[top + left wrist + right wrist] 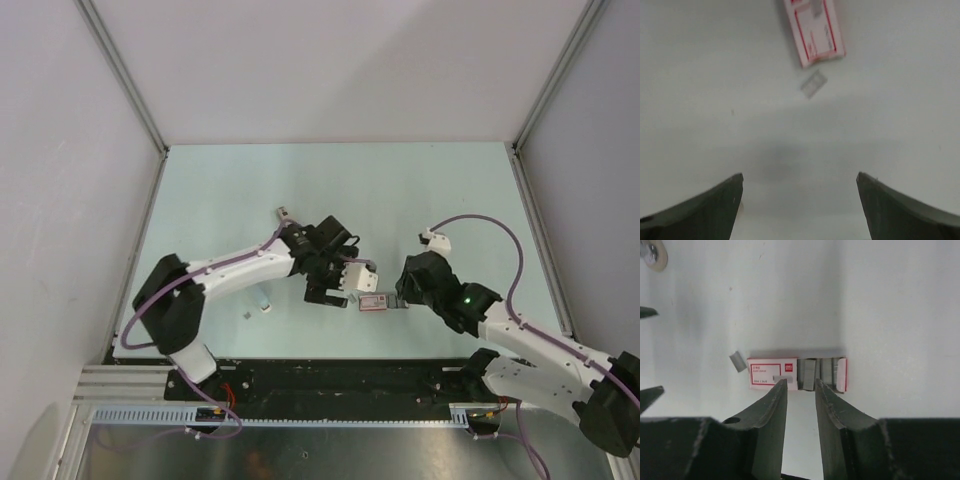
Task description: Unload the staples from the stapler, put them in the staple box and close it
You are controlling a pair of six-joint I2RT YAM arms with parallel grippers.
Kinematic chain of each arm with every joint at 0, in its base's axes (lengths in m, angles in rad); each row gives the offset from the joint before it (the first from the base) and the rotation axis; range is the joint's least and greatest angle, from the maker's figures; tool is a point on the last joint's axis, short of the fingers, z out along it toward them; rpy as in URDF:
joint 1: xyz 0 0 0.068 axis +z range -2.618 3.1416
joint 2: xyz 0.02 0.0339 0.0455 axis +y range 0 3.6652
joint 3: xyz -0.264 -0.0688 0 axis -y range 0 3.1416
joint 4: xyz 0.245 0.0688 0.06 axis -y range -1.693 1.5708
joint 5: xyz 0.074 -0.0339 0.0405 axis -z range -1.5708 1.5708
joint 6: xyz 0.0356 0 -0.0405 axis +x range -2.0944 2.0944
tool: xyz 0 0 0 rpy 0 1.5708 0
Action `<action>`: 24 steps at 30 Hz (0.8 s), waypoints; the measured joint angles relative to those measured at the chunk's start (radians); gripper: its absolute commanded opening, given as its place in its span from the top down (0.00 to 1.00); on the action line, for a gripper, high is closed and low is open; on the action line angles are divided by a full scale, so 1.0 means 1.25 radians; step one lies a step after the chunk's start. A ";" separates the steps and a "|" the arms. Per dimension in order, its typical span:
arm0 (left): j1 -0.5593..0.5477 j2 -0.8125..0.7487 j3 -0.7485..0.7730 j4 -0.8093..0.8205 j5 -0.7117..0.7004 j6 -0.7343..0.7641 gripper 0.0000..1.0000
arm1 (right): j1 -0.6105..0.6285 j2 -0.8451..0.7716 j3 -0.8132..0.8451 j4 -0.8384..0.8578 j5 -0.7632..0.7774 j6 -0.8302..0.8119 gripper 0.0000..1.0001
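The left claw [800,175] gapes wide over the table [715,100], holding nothing. The right claw [801,382] is barely parted and empty, tips well above the box [771,370]. Loose staples [737,361] lie just left of it.

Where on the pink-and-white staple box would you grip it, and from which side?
Probably across its two long sides at the closed, printed half, coming from straight above: the box lies flat on the table, and its open end exposes staple strips that could spill.

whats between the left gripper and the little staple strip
Nothing: the left wrist view shows only bare table between the left gripper and the staple strip.
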 measured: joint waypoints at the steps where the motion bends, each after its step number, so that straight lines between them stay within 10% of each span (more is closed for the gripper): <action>1: 0.000 0.022 0.016 0.002 0.023 0.032 0.00 | -0.013 -0.012 0.000 -0.004 0.000 -0.002 0.66; 24: -0.054 0.215 0.124 0.013 0.226 0.264 0.35 | -0.248 -0.104 0.000 -0.017 -0.141 -0.086 0.76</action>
